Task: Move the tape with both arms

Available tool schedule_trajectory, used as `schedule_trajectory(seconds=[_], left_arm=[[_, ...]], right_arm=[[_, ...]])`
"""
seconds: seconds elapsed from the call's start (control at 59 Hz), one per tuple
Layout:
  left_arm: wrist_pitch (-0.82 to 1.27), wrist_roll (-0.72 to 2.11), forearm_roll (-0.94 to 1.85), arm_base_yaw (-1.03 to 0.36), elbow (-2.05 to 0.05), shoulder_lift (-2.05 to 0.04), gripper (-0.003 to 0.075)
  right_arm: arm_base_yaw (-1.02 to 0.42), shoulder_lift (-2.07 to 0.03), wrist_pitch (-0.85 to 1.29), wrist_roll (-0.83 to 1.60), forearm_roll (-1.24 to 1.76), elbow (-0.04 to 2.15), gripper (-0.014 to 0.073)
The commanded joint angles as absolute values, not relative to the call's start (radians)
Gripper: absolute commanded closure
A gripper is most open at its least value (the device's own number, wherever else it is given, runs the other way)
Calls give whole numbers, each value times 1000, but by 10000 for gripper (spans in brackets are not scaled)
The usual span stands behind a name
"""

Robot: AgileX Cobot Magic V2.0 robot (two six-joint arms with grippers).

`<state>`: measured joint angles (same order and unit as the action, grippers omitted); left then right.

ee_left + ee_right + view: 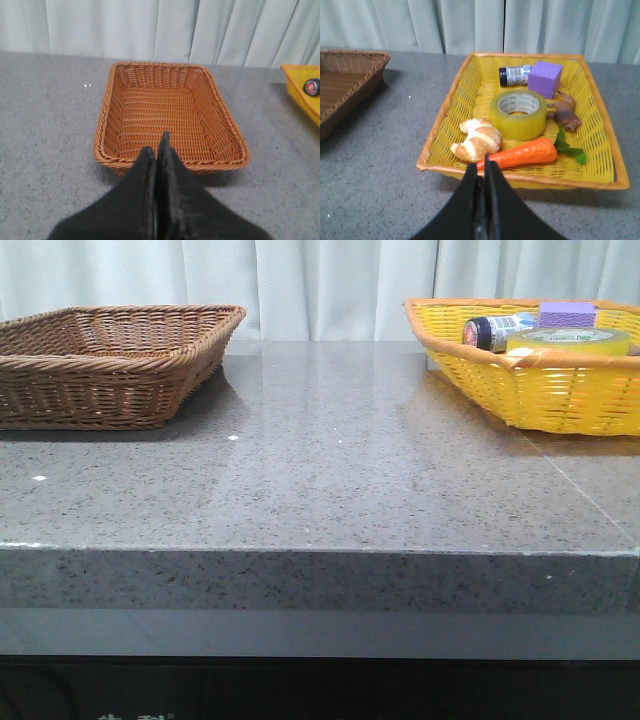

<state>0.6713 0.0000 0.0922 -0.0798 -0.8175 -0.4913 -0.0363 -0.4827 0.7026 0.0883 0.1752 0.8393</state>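
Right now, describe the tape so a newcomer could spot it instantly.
Find the yellow basket on the table's right side. Near its middle lies the tape, flat, with the purple block and small bottle behind it, the croissant and carrot in front. It is the only ring: translucent yellow, with a white core printed green.

desk [320, 470]: gray, shiny, with tiny speckles
left side: a brown basket [105, 360] sits right on the desk
right side: a yellow basket [560, 390] sits on the desk, far from the brown one
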Motion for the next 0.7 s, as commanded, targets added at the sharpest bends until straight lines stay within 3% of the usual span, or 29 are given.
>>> schedule_trajectory(seconds=[0.0, 0.254, 0.322, 0.39, 0.56, 0.679], left_arm=[[607, -13, 99, -77, -850, -538, 740], [602, -13, 97, -77, -850, -639, 738], [600, -13, 92, -77, -850, -658, 709], [600, -13, 87, -77, -850, -670, 608], [598, -13, 87, -77, -850, -689, 207], [598, -13, 87, -77, -850, -699, 156]], right_arm=[[-34, -536, 645, 97, 177, 872, 660], [-34, -632, 679, 97, 169, 872, 657], [-34, -658, 688, 97, 165, 872, 615], [-34, -680, 692, 97, 164, 872, 509], [-34, -733, 680, 97, 155, 872, 155], [-33, -752, 665, 97, 148, 874, 106]])
